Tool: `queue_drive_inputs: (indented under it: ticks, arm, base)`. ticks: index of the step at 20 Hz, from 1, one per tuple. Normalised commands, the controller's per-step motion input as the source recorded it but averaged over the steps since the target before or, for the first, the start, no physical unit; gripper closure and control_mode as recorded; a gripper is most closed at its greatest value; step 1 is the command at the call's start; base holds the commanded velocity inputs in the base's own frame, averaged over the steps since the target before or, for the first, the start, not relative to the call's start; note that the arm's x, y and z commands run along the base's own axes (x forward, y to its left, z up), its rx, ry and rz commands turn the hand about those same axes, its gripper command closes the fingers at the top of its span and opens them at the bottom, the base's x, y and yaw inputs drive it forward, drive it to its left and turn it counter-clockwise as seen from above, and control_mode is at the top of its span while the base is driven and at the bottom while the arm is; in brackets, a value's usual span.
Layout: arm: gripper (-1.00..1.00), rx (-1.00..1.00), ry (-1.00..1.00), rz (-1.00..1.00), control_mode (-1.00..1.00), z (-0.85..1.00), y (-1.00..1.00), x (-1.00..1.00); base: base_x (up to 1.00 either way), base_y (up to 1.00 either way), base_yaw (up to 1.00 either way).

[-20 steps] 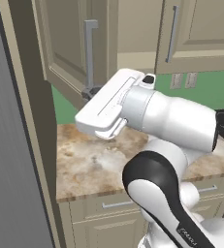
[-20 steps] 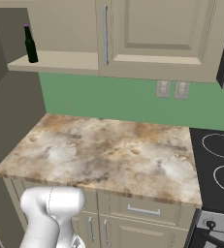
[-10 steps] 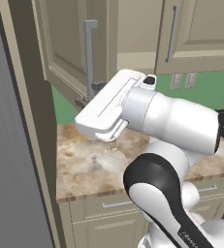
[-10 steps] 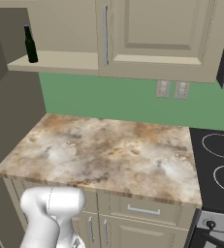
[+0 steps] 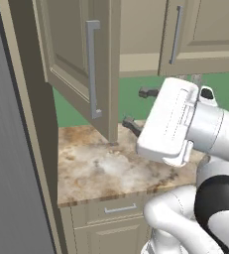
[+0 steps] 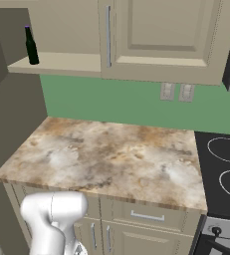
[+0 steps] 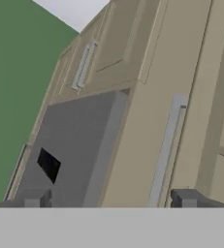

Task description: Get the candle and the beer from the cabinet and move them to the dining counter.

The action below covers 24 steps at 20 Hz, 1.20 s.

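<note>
1. Nearest in the left base view is the arm's white hand, which now sits right of where it was a second ago, just off the edge of the open cabinet door (image 5: pixel 79 74) rather than in front of it.
2. The gripper (image 5: pixel 140 109) points left toward the door; its two dark fingers (image 5: pixel 132 125) stand wide apart, one above the other, with nothing between them. A second ago their tips showed past the hand's left edge, up against the door's handle.
3. In the hand view the two finger tips (image 7: pixel 186 197) rise at opposite sides of the bottom edge, well apart, with the door's silver bar handle (image 7: pixel 165 147) running up between them, not touched.
4. Below and beyond the hand lies the stone worktop (image 6: pixel 106 159), bare in both base views, as in the earlier frames.
5. The door hangs swung out over the worktop's left part, its handle (image 5: pixel 92 69) facing the camera, much as before.
6. Farthest, in the right base view, the beer (image 6: pixel 31 46) stands upright on the open shelf of the cabinet (image 6: pixel 151 40), at its left end near the side wall, in the same spot as a second ago.
7. I cannot make out the candle.
</note>
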Motion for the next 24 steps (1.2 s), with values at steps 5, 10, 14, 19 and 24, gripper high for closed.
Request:
queue_drive_inputs:
  ticks: [5, 10, 14, 19, 24]
  arm:
    - [-1.00, 0.06, 0.00, 0.19, -1.00, 0.00, -1.00, -0.01]
    - [-1.00, 0.10, 0.00, 0.28, -1.00, 0.00, -0.95, 0.39]
    - [-1.00, 0.09, 0.00, 0.31, -1.00, 0.00, -0.86, 0.40]
    - [-1.00, 0.01, 0.00, 0.07, -1.00, 0.00, -0.02, 0.34]
    - [-1.00, -0.05, 0.05, 0.00, -1.00, 0.00, 0.61, 0.34]
  base:
    - [0.00, 0.00, 0.00]
    - [0.00, 0.00, 0.00]
    - [0.00, 0.00, 0.00]
    - [0.00, 0.00, 0.00]
    - [0.00, 0.00, 0.00]
